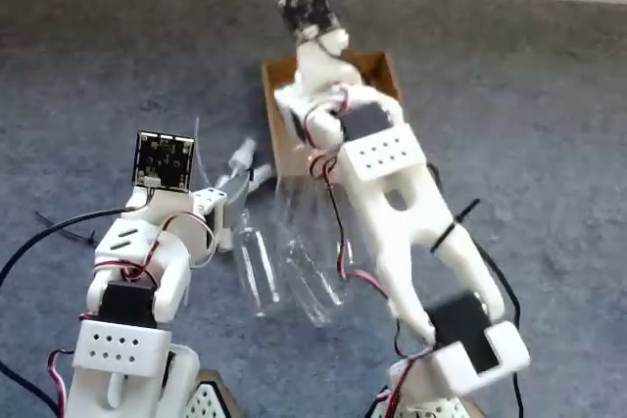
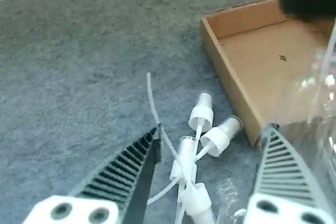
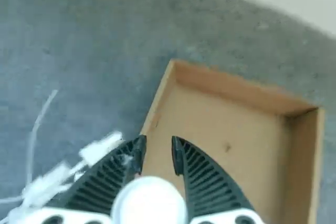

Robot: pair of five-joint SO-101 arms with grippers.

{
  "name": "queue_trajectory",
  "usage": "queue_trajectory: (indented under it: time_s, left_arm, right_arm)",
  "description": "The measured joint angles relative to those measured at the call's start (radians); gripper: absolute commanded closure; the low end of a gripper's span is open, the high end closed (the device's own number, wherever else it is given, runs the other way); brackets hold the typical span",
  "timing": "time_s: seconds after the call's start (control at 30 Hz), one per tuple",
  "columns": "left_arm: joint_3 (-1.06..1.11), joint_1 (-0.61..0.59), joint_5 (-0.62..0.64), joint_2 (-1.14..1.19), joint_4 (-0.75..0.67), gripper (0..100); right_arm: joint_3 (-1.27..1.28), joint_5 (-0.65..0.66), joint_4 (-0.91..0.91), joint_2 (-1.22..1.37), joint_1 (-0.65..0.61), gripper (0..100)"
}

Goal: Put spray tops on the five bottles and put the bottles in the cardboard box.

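- High view: the cardboard box [image 1: 275, 124] sits at the far side of the grey carpet [image 1: 509, 66], with the right arm [image 1: 392, 193] stretched over it. Clear bottles [image 1: 257, 266] lie on their sides between the arms. Loose spray tops [image 1: 245, 157] lie just beyond them, ahead of the left arm [image 1: 147, 252].
- The lying bottles are round, so a nudge from either arm would likely roll them. The arms work close together and could clash over the pile.
- Left wrist view: the left gripper [image 2: 212, 129] hangs wide apart, holding nothing, above the tangled tops. Their thin dip tubes [image 2: 152, 103] cross, so lifting one top may drag its neighbours.
- A further bottle [image 2: 315, 87] shows before the box's near wall, which hems that side. The carpet opposite gives free room.
- Right wrist view: the right gripper [image 3: 158, 144] has its jaws nearly together with a white cap [image 3: 149, 200] showing near their base, above the box floor close to one wall.
- Letting go that near the wall could tip any load outside. There is more room toward the far corner.
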Motion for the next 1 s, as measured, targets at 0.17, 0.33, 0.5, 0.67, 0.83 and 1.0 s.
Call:
queue_trajectory:
  time_s: [0.17,0.33,0.5,0.67,0.83,1.0]
  left_arm:
    - [0.000,-0.006,0.000,0.000,-0.006,78]
    - [0.000,-0.098,0.000,0.000,-0.015,78]
    - [0.000,-0.163,0.000,0.000,-0.055,78]
    - [0.000,-0.166,0.000,0.000,-0.055,78]
    - [0.000,-0.166,0.000,0.000,-0.055,78]
    - [0.000,-0.166,0.000,0.000,-0.055,78]
  right_arm:
    - [0.192,-0.028,0.000,-0.193,-0.071,99.4]
    - [0.393,-0.028,0.000,-0.358,-0.146,99.4]
    - [0.568,-0.028,-0.046,-0.442,-0.157,99.3]
    - [0.755,-0.031,-0.157,-0.512,-0.158,98.5]
    - [0.841,-0.031,-0.218,-0.575,-0.163,86.3]
    - [0.850,-0.029,-0.215,-0.565,-0.213,82.7]
